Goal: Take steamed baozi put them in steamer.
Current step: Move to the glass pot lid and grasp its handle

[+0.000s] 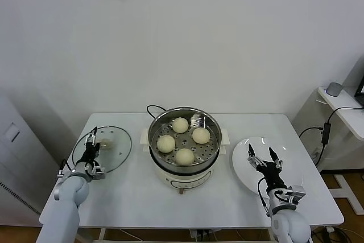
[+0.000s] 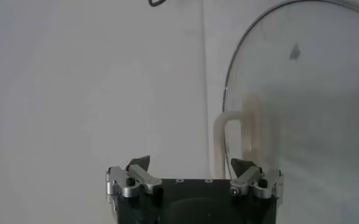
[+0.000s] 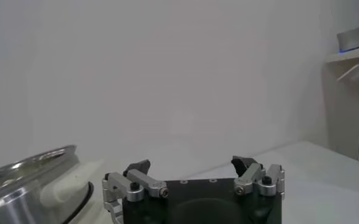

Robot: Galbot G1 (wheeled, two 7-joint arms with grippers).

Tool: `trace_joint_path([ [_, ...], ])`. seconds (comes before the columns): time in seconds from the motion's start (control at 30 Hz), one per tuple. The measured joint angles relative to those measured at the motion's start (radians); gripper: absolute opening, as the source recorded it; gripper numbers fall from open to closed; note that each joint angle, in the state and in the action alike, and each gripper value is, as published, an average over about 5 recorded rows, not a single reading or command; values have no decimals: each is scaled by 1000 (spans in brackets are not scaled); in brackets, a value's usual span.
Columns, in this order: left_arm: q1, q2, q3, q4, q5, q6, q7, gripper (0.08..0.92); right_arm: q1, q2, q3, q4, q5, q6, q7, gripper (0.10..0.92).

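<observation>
At the left of the table, the left gripper point(image 1: 91, 151) hovers with jaws spread and empty over the round glass lid point(image 1: 116, 147) on the white table point(image 1: 131, 197). The right gripper point(image 1: 263, 158), equally wide and empty, hangs over the bare flat white plate point(image 1: 245, 166). Between them stands the shiny round stainless-steel steamer point(image 1: 185, 135) on its white base. All four pale, dome-shaped steamed baozi point(image 1: 184, 156) already sit on its perforated floor, domes up, with no long axis. The loading looks done; the left arm is nearer the lid.

Four buns point(image 1: 181, 124) – all in one steamer point(image 1: 211, 149). One glass lid point(image 1: 116, 151), one plate point(image 1: 243, 166). Two grippers – left point(image 1: 91, 146), right point(image 1: 263, 156).
</observation>
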Motion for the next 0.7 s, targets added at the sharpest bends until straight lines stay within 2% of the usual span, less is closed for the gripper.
trace_joint_path([
  [0.7, -64, -25, -2, 109, 1, 12, -105, 823, -2, 7, 0, -12, -8, 7, 0, 823],
])
